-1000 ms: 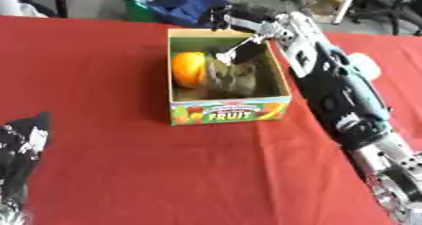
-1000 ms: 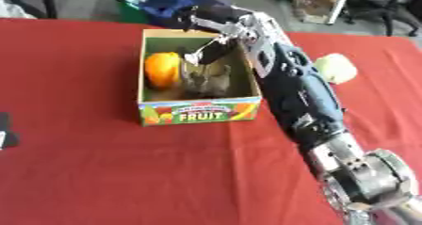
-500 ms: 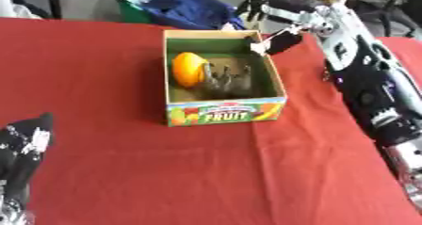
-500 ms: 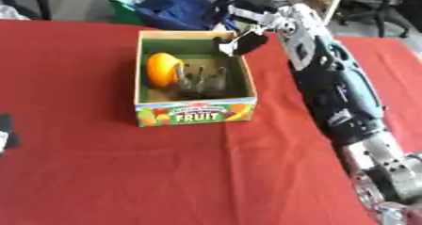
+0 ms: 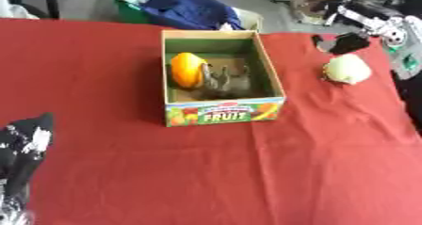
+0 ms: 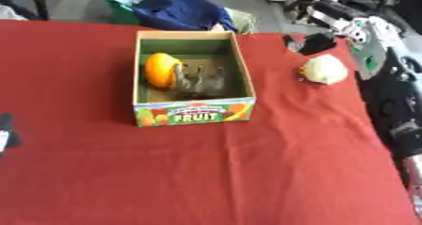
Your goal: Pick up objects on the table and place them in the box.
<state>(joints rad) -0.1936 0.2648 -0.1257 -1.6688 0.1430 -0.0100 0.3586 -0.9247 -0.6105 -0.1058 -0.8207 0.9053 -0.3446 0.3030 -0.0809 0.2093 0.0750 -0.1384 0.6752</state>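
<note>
Since a second ago the right hand has pulled out of the fruit box and now sits above the table beyond the box's far right corner, just behind a pale round object. Its dark fingers look spread open and point left, the thumb over the red tablecloth, with nothing seen between them, though blur makes the exact spread hard to read. That pale round object lies on the cloth to the right of the box, well apart from its right wall, near the hand but not clearly touching it.

Inside the box, an orange fruit rests against the left wall, about midway along it. Just right of the fruit, in the middle of the box floor, lies a grey-brown object with upright prongs; what it is cannot be told. The box's near wall carries a printed label reading FRUIT.

Well to the left of the box and nearer the camera, at the lower left corner of the left eye view, the left hand shows as a dark shape with pale flecks; whether its fingers are spread or curled cannot be told.

Beyond the box's far wall, off the table, a blue cloth bundle lies over a green bin
</note>
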